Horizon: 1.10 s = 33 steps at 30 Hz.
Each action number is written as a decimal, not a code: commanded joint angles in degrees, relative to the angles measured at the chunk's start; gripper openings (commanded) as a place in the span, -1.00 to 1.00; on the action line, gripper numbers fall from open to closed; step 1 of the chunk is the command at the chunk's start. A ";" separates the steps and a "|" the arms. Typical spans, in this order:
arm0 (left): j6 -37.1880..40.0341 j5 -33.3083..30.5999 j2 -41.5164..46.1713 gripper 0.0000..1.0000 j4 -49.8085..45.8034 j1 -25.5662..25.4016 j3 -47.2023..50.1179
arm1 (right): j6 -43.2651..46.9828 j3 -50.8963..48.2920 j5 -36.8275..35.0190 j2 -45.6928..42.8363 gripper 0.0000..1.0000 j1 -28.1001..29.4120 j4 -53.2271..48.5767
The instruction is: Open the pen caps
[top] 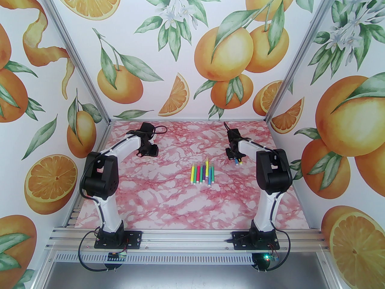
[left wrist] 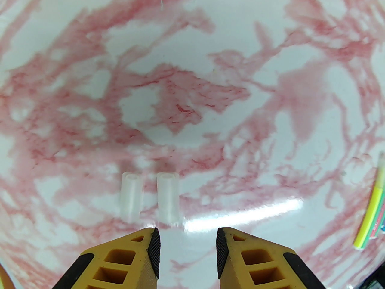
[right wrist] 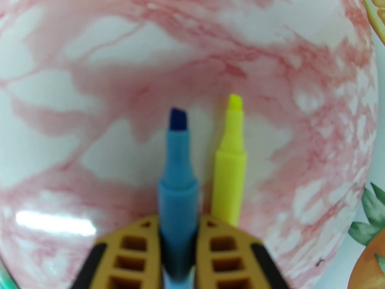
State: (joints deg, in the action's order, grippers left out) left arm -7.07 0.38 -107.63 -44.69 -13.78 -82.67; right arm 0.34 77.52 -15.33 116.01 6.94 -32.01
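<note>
Two pale translucent pen caps [left wrist: 130, 197] [left wrist: 168, 197] lie side by side on the marble table, just ahead of my left gripper [left wrist: 188, 245], which is open with nothing between its fingers. In the top view the left gripper [top: 147, 153] hangs over the back left of the table. My right gripper [right wrist: 178, 221] is shut on an uncapped blue pen [right wrist: 177, 167], its dark chisel tip pointing away. An uncapped yellow pen [right wrist: 230, 167] lies on the table right beside it. In the top view the right gripper [top: 236, 158] sits at the back right. A row of several capped pens [top: 203, 175] lies mid-table.
The pink marble tabletop [top: 168, 203] is bounded by orange-print walls at the back and sides. The end of the pen row [left wrist: 371, 212] shows at the right edge of the left wrist view. Both arm bases are bolted to the near rail [top: 186, 239].
</note>
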 commanded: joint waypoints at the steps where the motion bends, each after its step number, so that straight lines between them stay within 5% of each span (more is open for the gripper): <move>1: 0.83 1.27 4.77 -0.15 0.81 0.33 2.40 | 0.74 1.50 -2.06 1.81 -0.66 -0.33 -0.67; 16: 0.13 4.19 16.76 -0.01 3.20 0.34 12.06 | -0.07 1.32 -2.64 1.35 -0.44 -0.30 -0.56; 33: -2.82 10.47 20.33 0.03 9.22 0.18 17.71 | -3.77 0.00 -1.08 -6.98 -0.24 4.18 -4.17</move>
State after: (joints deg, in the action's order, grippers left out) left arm -8.38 8.16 -89.67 -39.07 -13.78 -66.39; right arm -1.41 78.00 -16.14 112.99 9.04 -34.44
